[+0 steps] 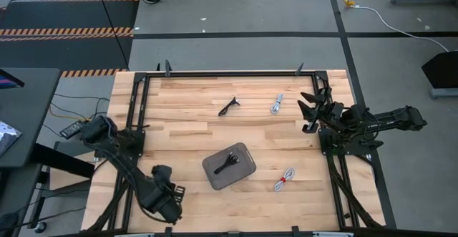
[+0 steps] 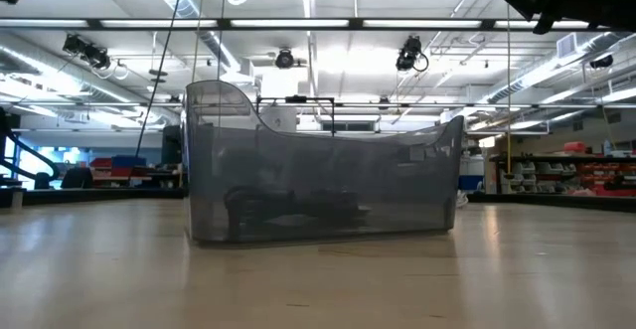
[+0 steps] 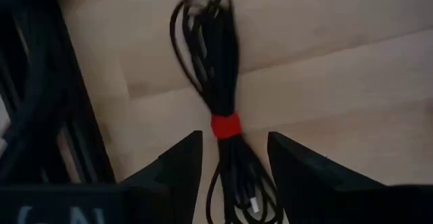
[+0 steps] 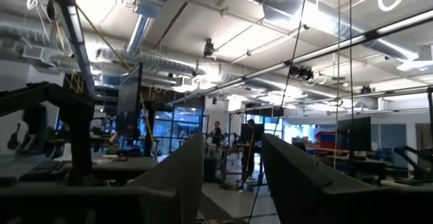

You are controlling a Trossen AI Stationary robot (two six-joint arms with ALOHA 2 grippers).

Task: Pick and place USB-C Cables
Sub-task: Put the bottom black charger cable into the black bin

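A black USB-C cable bundle (image 3: 215, 61) tied with a red band (image 3: 225, 125) lies on the wood near the table's near left corner. My left gripper (image 3: 235, 139) points down over it, open, one finger on either side of its near end; I see no touch. In the high view that gripper (image 1: 164, 205) hides the bundle. A grey tray (image 1: 245, 171) holds a black cable (image 1: 227, 164). My right gripper (image 1: 311, 108) waits open at the table's right edge, tipped upward.
A loose black cable (image 1: 227, 106) and a white cable (image 1: 276, 104) lie at the far middle. A white cable with a red band (image 1: 284, 180) lies right of the tray. A black frame rail (image 3: 40, 102) runs close beside the left gripper.
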